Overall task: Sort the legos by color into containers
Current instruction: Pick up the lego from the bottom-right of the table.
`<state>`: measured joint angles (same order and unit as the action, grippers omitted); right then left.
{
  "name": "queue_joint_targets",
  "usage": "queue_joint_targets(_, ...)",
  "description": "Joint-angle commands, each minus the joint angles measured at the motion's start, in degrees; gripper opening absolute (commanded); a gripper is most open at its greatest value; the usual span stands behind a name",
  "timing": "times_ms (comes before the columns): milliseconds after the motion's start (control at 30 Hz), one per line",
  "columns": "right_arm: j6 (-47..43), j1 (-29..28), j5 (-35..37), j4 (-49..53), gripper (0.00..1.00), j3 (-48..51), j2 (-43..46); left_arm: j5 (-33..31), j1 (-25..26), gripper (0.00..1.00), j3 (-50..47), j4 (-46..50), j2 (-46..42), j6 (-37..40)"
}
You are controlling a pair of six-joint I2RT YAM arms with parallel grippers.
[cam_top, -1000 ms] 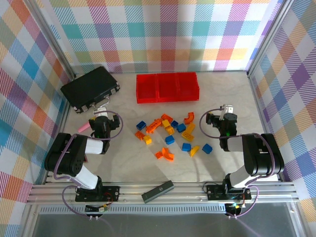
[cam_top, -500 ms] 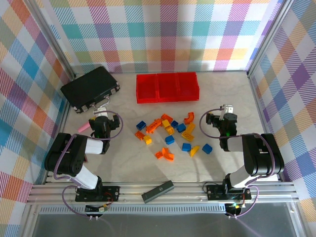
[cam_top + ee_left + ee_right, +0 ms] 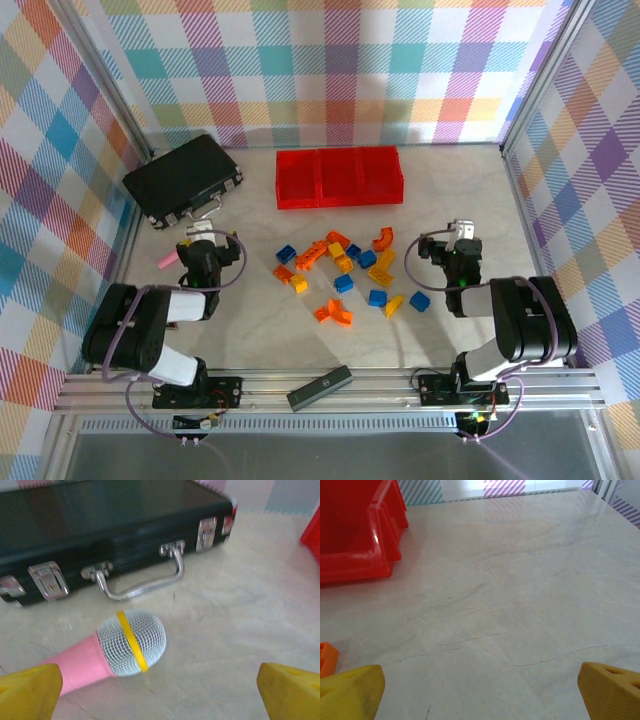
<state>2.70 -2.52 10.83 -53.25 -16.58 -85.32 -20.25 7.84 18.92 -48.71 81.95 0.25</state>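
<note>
legos (image 3: 343,283) lie scattered near the red containers (image 3: 340,200).

My containers (image 3: 340,177) are bright red, and the legos (image 3: 340,275) on the near side of them are a mix of blue, orange and yellow on a cream table (image 3: 450,200) with faint marble-ish veins. Left of the containers there's a black case (image 3: 183,178) with silvery latches and handle, plus a toy microphone (image 3: 131,642) with a pink grip, silver mesh head and a yellow band. The walls (image 3: 330,70) are pastel plaid, and the fingertips (image 3: 30,690) on my left gripper (image 3: 160,692) and right gripper (image 3: 480,687) are yellow.
</note>
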Motion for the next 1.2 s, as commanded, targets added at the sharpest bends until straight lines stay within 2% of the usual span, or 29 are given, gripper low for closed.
queue_joint_targets(0, 0.7, 0.2, 1.2, 1.9, 0.99, -0.4, 6.3, -2.6, 1.3, 1.0, 1.8, 8.7, -10.7, -0.1)
queue_joint_targets(67, 4.7, 0.8, 4.0, 20.1, 0.99, -5.2, 14.0, -2.0, 2.0, 1.0, 4.1, 17.2, -17.1, -2.7)
queue_joint_targets(133, 9.5, 1.1, 4.5, 32.5, 0.99, -9.6, 19.3, -2.3, 2.6, 1.0, 8.0, 27.4, -22.1, -6.6)
queue_joint_targets(233, 21.8, 1.0, 2.8, 55.0, 0.99, -18.2, 24.2, -2.6, 3.0, 1.0, 16.5, 45.0, -26.2, -15.4)
queue_joint_targets(300, 29.5, 1.1, -1.7, 69.1, 0.99, -25.4, 24.2, 0.5, 3.0, 1.0, 23.3, 57.3, -27.0, -20.3)
queue_joint_targets(400, 31.0, 1.1, -16.7, 82.2, 0.99, -32.6, 21.7, 8.5, 3.0, 1.0, 27.8, 63.8, -28.2, -22.3)
queue_joint_targets(467, 34.5, -0.1, -20.9, 92.6, 0.99, -35.7, 20.1, 12.0, 3.0, 1.0, 27.8, 64.1, -30.1, -22.9)
queue_joint_targets(533, 36.2, -3.4, -20.3, 102.0, 0.99, -37.1, 19.4, 12.6, 3.0, 1.0, 27.3, 66.4, -31.6, -23.3)
queue_joint_targets(600, 38.3, -8.9, -15.7, 109.7, 0.99, -36.7, 20.4, 13.3, 3.0, 1.0, 26.6, 66.7, -32.3, -22.9)
queue_joint_targets(733, 43.0, -13.6, -12.6, 116.4, 1.0, -31.9, 24.5, 16.7, 3.0, 1.0, 26.5, 66.2, -30.1, -21.7)
queue_joint_targets(900, 47.1, -14.4, -9.8, 114.7, 0.96, -24.6, 29.0, 21.6, 3.0, 0.98, 26.6, 65.1, -26.4, -20.5)
queue_joint_targets(1000, 48.2, -14.4, -9.7, 109.7, 0.93, -23.0, 27.3, 22.2, 3.0, 0.98, 26.1, 62.7, -26.1, -20.5)
queue_joint_targets(1167, 46.9, -14.5, -10.2, 102.8, 0.89, -24.6, 18.9, 22.0, 3.0, 0.98, 25.2, 62.8, -27.5, -20.1)
